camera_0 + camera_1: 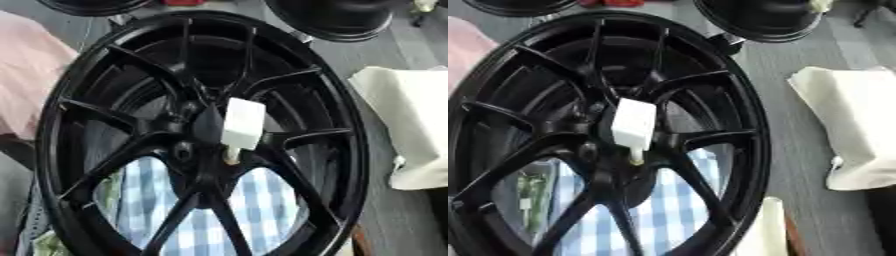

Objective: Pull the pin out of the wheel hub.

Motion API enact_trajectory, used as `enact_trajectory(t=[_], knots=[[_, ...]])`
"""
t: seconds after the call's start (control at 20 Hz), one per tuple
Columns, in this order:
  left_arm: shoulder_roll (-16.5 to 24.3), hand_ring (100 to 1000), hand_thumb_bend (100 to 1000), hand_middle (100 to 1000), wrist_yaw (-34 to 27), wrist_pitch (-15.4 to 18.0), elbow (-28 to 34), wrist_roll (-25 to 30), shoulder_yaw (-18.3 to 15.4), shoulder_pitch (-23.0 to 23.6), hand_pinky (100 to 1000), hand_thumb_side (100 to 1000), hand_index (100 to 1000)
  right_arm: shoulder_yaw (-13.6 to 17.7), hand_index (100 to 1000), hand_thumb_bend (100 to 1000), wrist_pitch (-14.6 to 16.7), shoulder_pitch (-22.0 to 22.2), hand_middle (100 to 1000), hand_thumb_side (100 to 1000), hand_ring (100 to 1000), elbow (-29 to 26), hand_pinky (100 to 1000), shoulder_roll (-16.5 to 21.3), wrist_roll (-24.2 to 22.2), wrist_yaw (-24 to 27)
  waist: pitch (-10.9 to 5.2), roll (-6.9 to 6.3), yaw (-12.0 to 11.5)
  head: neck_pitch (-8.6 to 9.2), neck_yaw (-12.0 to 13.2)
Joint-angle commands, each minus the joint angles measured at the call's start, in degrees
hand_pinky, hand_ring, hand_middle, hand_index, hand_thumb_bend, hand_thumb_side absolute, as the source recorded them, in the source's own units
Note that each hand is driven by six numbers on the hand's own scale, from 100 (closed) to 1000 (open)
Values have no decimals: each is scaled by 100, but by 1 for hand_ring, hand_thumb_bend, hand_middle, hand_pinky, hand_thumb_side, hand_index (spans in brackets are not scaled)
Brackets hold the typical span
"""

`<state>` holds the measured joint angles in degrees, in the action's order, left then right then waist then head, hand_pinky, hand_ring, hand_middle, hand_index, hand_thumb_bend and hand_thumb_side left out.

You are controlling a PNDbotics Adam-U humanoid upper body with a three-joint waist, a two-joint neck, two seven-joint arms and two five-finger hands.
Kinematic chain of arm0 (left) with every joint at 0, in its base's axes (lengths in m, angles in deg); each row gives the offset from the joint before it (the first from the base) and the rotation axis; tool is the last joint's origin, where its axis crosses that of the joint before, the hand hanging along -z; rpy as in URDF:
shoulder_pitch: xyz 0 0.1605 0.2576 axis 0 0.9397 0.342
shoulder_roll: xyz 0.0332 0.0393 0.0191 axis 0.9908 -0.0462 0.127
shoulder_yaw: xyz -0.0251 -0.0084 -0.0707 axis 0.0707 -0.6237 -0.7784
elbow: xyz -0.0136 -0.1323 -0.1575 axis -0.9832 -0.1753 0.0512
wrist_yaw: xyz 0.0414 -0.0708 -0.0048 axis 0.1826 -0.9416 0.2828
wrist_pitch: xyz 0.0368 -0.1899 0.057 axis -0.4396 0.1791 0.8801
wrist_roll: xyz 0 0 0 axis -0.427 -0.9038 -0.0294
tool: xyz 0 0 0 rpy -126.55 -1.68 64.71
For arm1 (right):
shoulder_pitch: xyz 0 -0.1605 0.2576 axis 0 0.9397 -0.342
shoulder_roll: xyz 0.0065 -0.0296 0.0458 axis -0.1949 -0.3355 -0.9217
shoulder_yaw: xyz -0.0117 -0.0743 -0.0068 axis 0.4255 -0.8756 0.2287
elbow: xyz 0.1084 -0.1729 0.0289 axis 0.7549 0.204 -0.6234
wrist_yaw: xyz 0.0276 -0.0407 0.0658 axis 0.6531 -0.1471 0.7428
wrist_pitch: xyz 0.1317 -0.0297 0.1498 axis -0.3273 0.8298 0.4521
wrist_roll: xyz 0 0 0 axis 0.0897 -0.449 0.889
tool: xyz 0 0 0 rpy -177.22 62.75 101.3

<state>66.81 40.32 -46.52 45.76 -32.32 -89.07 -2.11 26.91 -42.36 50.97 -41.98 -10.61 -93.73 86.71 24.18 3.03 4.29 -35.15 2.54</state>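
Your glossy black wheel [201,130] with thin forked spokes fills the view; at its hub [203,131] stands the pin [241,126], a white blocky cap on a pale stem. Blue checked cloth [197,210] shows through. Neither hand shows, so their state can't be told

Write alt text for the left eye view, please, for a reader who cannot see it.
A black spoked wheel fills the view, with a white block-shaped pin sticking out of its hub. A blue checked cloth shows through the lower spokes, and a white cloth lies to the right. No robot hand is visible.
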Motion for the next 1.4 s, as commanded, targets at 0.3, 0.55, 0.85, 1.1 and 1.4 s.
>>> enact_trajectory(t=[0.3,0.55,0.85,1.1,1.4], knots=[[117,767,197,667,40,34,117,-81,-113,94,759,806,758,940,323,100,230,1352,322,100,695,331,792,-134,892,-495,-263,-190,205,-79,244],[86,767,198,667,39,40,117,-88,-120,113,759,803,758,1156,391,100,218,1936,397,100,721,486,806,-561,1236,-750,-294,-286,249,-85,300],[53,767,196,667,32,48,117,-94,-125,129,759,805,758,1324,742,100,75,2350,747,100,871,765,877,-936,1468,-1236,-299,-360,255,-81,306],[39,767,197,667,22,35,117,-97,-119,130,759,803,758,1452,890,100,-78,2548,924,100,979,1068,930,-1159,1209,-1575,-300,-375,262,-87,318],[27,767,199,667,16,37,117,-110,-126,138,759,802,758,1578,876,100,-89,2591,902,100,967,1255,923,-1254,1434,-1545,-314,-386,260,-72,313]])
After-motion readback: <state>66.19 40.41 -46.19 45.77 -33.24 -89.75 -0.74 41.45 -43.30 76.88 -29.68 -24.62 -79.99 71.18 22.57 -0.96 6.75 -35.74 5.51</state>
